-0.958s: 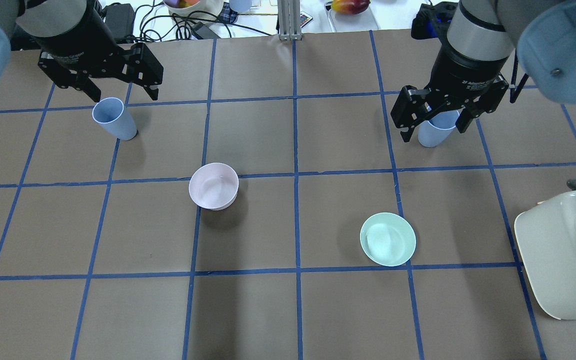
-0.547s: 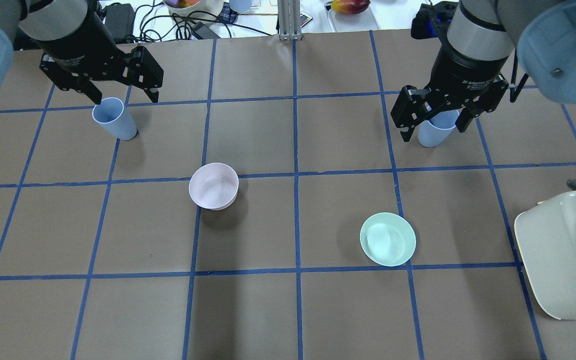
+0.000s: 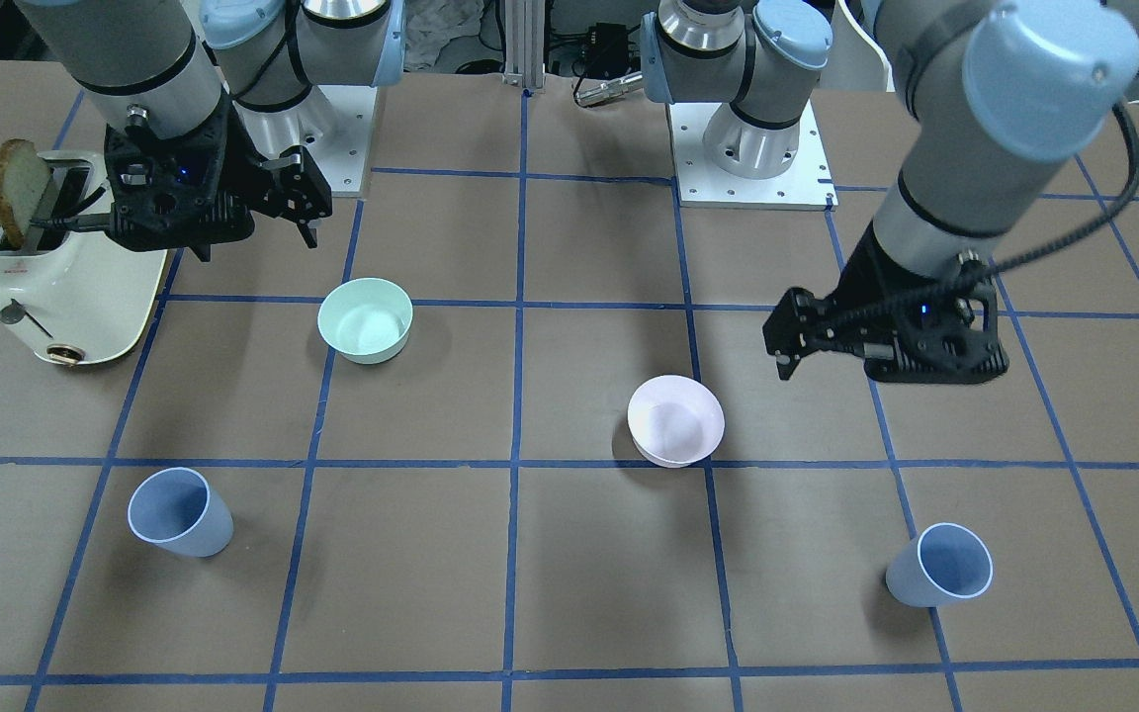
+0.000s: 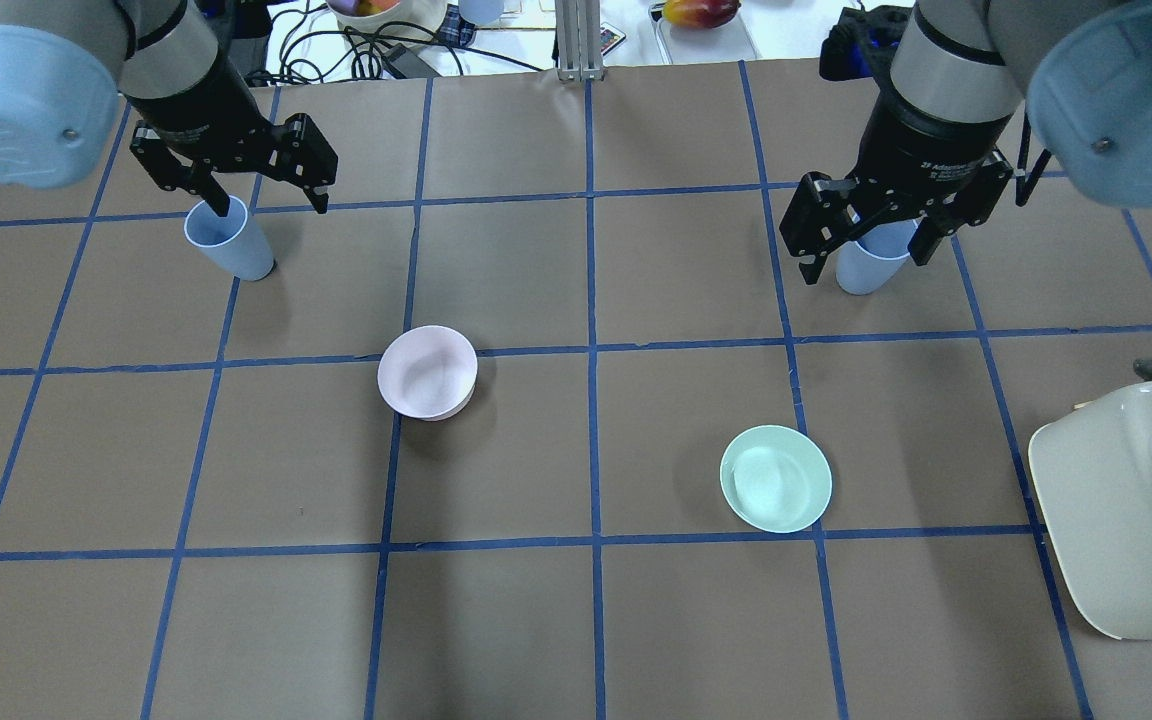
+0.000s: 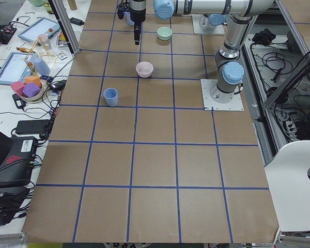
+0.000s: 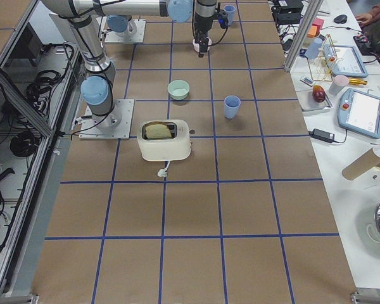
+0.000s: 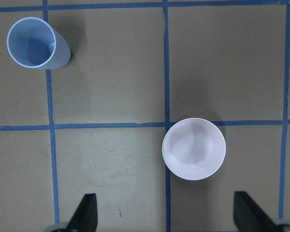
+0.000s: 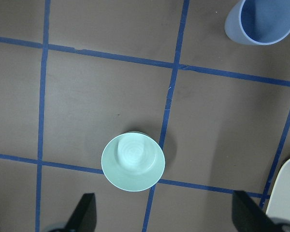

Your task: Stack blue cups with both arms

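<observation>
Two blue cups stand upright on the table. The left cup [image 4: 228, 240] [image 3: 940, 566] shows at the upper left of the left wrist view [image 7: 36, 43]. The right cup [image 4: 871, 268] [image 3: 179, 512] shows at the upper right of the right wrist view [image 8: 261, 20]. My left gripper [image 4: 271, 205] [image 3: 866, 356] is open and empty, high above the table, nearer the robot than its cup. My right gripper [image 4: 866, 262] [image 3: 253, 242] is open and empty, also high. In the overhead view it overlaps its cup, but in the front view it hangs well back from the cup.
A pale pink bowl [image 4: 427, 372] [image 7: 194, 149] sits left of centre. A mint-green bowl [image 4: 776, 478] [image 8: 133, 162] sits right of centre. A cream toaster [image 4: 1126, 510] [image 3: 65, 287] holding a slice of toast [image 3: 21, 188] stands at the right edge.
My left gripper has shifted right and looks smaller in the overhead view, with one finger now overlapping the left cup's rim. The right gripper has barely moved. The cups have not moved.
</observation>
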`<state>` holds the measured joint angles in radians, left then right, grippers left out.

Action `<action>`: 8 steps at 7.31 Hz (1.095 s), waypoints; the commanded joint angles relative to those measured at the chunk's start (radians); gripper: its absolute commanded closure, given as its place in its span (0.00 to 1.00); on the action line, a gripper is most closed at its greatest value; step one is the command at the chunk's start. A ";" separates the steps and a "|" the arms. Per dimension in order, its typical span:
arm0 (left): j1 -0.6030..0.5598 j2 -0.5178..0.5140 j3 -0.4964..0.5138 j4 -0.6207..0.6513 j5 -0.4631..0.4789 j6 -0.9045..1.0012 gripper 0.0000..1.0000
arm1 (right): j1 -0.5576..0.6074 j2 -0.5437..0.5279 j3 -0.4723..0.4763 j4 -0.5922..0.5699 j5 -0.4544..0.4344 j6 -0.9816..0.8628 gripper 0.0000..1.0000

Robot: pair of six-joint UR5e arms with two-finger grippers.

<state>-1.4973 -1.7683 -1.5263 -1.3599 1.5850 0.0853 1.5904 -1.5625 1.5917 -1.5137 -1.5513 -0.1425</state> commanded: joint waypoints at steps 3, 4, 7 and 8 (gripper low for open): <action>0.159 -0.279 0.026 0.265 0.010 0.297 0.00 | -0.021 0.013 0.001 -0.005 -0.007 -0.008 0.00; 0.167 -0.302 0.028 0.280 0.010 0.312 0.00 | -0.042 0.022 -0.001 -0.010 -0.013 0.010 0.00; 0.173 -0.355 0.025 0.326 0.013 0.307 0.15 | -0.100 0.116 -0.001 -0.209 -0.033 -0.008 0.00; 0.173 -0.361 0.028 0.326 0.038 0.304 0.61 | -0.166 0.140 -0.002 -0.226 -0.021 -0.008 0.00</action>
<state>-1.3245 -2.1181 -1.5010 -1.0377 1.6036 0.3921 1.4898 -1.4531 1.5907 -1.7014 -1.5755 -0.1482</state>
